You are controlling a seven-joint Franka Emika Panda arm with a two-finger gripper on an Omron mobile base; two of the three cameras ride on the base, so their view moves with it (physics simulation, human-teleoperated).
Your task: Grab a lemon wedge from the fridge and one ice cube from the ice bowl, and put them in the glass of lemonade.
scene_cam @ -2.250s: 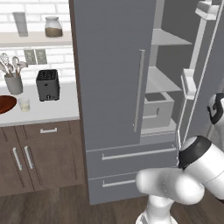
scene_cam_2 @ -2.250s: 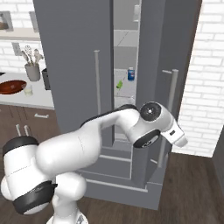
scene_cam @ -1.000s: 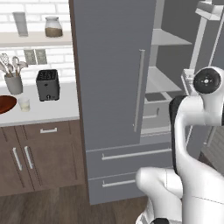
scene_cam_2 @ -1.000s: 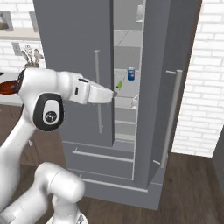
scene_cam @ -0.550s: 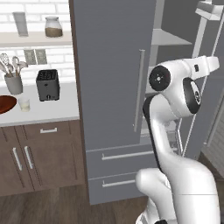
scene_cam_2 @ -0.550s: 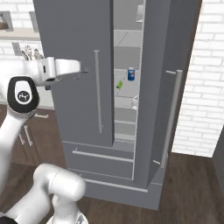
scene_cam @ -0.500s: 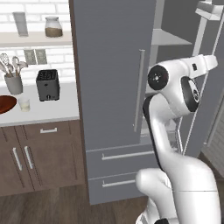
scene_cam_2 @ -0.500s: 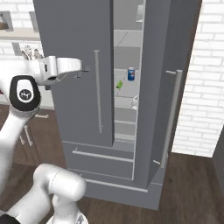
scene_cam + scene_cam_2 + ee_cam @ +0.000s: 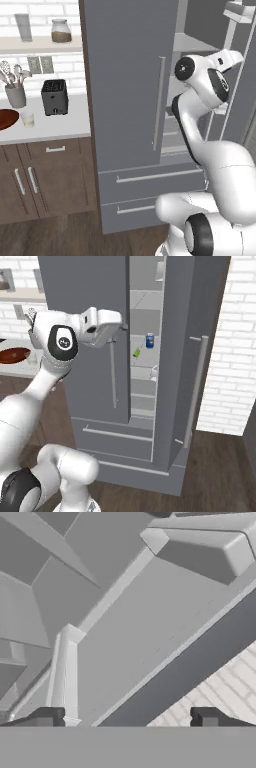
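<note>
The grey fridge (image 9: 130,85) has its left door closed and its right door swung open. On a middle shelf inside lies the lemon wedge (image 9: 136,352), a small yellow-green piece. My gripper (image 9: 119,319) is raised in front of the left door's edge, above and left of the wedge, apart from it. In the hand view its fingertips (image 9: 47,716) stand wide open with nothing between them, facing the inner side of the open right door. The ice bowl (image 9: 7,120) sits at the counter's left edge, and the glass of lemonade (image 9: 27,119) is beside it. The ice cube is out of view.
A blue can (image 9: 149,340) stands on the shelf right of the wedge. A black toaster (image 9: 54,96) and a grey utensil cup (image 9: 15,95) are on the counter. The open right door (image 9: 197,361) with its long handle flanks the opening, and a brick wall is beyond it.
The arm has swung up from low in front of the drawers to upper-shelf height. In the last half second the hand edged right toward the fridge opening. The jaws stayed open.
</note>
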